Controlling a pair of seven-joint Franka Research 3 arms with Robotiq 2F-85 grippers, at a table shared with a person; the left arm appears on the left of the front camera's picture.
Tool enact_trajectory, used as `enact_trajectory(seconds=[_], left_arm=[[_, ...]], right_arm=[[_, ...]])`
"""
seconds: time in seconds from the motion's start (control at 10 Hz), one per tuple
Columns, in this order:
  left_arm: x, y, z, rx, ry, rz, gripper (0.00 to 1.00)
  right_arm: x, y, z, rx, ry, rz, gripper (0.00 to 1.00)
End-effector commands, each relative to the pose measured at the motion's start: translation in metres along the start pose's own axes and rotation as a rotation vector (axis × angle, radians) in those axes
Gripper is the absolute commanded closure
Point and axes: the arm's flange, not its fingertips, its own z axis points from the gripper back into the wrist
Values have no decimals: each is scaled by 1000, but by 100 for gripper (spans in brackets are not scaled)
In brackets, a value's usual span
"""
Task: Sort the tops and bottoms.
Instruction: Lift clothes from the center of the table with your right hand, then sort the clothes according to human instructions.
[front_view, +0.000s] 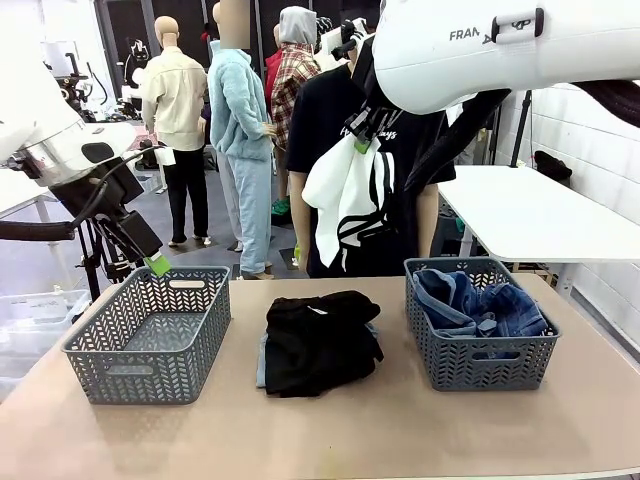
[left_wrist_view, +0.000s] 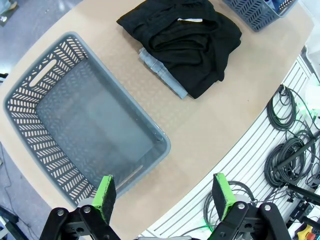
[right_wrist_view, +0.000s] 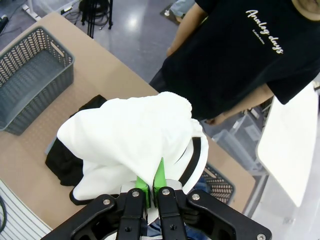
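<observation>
In the front view, the right gripper (front_view: 362, 130), at about one o'clock from the picture's centre, is pinched tight on the white knit top with black trim (front_view: 345, 200). The top hangs limp, clear of the tan table (front_view: 330, 430). The left gripper (front_view: 150, 258) hovers at nine o'clock, over the back rim of the empty grey lattice plastic basket (front_view: 100, 350). A plain black knit top (front_view: 320, 340) lies folded at six o'clock, resting on a pale washed denim garment (front_view: 262, 362). Blue denim bottoms (front_view: 480, 305) fill the second grey lattice basket (front_view: 480, 365) at four o'clock.

In the left wrist view, the left gripper (left_wrist_view: 164, 197) has its jaws spread wide with nothing between them. The empty basket (left_wrist_view: 30, 100) lies at ten o'clock and the black top (left_wrist_view: 190, 40) at twelve.

In the right wrist view, the right gripper (right_wrist_view: 152, 186) has its pads closed on a bunched fold of the white top (right_wrist_view: 130, 135).

The knits look light and soft and will likely drape and swing, so a pinch through several layers at a fold should hold. The denim looks heavier and stiffer and is probably best taken at a thick seam or waistband.
</observation>
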Motion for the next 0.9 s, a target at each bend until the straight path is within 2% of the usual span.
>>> enact_trajectory(seconds=[0.0, 0.8], left_arm=[[-1, 0, 1, 3, -1, 0, 0], [-1, 0, 1, 3, -1, 0, 0]], right_arm=[[-4, 0, 0, -1, -23, -7, 100], [-4, 0, 0, -1, -23, -7, 100]])
